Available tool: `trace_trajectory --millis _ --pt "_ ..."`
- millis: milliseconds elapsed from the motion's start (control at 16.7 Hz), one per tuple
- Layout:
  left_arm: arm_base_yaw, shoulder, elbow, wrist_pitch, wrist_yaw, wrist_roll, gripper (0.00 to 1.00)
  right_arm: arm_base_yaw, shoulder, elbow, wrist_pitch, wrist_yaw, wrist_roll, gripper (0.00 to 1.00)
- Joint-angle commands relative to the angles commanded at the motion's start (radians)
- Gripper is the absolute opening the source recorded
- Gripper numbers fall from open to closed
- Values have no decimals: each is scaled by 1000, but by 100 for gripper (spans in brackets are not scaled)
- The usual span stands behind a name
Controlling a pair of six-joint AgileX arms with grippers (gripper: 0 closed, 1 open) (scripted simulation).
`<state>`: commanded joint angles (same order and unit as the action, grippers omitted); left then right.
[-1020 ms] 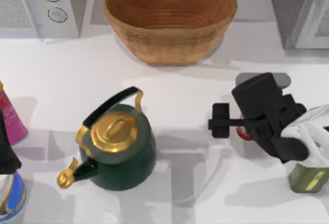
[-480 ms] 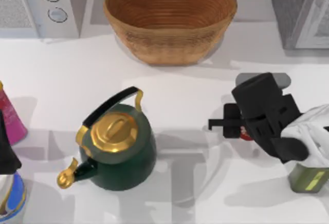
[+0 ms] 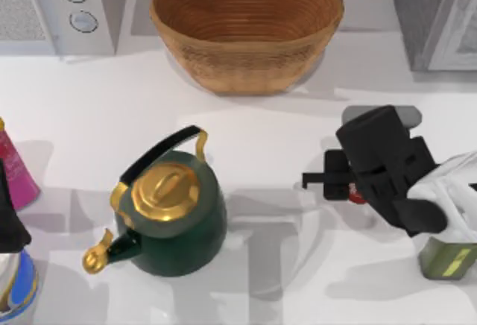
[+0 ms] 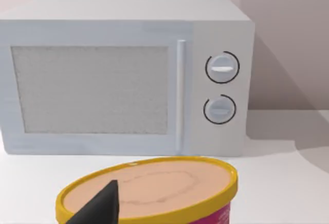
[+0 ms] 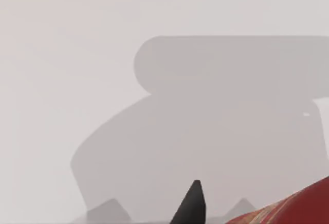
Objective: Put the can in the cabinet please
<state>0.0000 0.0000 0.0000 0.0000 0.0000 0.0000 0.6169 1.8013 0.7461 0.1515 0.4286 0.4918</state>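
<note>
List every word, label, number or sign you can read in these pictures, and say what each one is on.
No text can be read anywhere.
Microwave: two dials, no numbers or markings legible.
Can, under the right gripper: a patterned patch, too little showing to read.
Olive-green bottle: yellow label marks, not readable as letters.
Pink tub: plain lid, no print visible.
Green kettle and basket: no lettering.

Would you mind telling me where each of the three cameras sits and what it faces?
Top view: above the table, looking down on the kettle and basket; right gripper at the can.
Left wrist view: faces the microwave over a yellow-rimmed tub; one fingertip shows.
Right wrist view: low, facing bare table; fingertip beside the can.
Shared: the microwave; the can.
</note>
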Motion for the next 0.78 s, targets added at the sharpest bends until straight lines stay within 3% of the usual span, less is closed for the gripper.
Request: trace_trajectory --millis 360,780 --pt "0 0 0 0 0 0 100 2 -31 49 -70 2 2 0" --pt "0 0 0 0 0 0 100 1 -202 268 -495 -1 -1 0"
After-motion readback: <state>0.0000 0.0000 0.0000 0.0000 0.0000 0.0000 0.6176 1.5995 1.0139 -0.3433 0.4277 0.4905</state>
